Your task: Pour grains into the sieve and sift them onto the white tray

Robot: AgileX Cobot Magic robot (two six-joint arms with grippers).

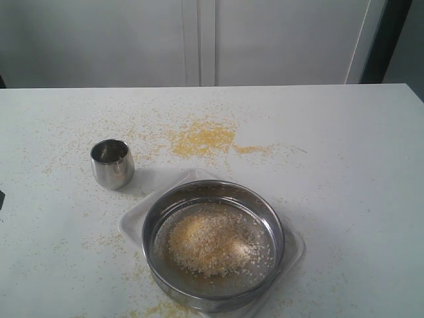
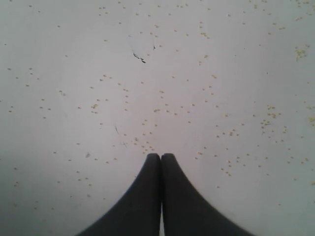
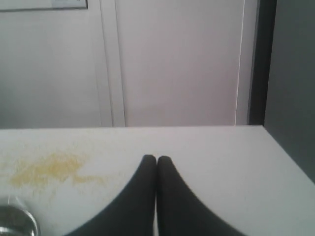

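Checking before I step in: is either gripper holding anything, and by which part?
Nothing is held. The left gripper and the right gripper are both shut, jaws closed together with nothing between them.

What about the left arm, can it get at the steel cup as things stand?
Probably yes: the steel cup stands upright on the left of the table, apart from the sieve, only scattered grains around it. The left fingers are shut and would need opening first.

Soft even daylight, faint shadows, slightly blurry, grainy pictures
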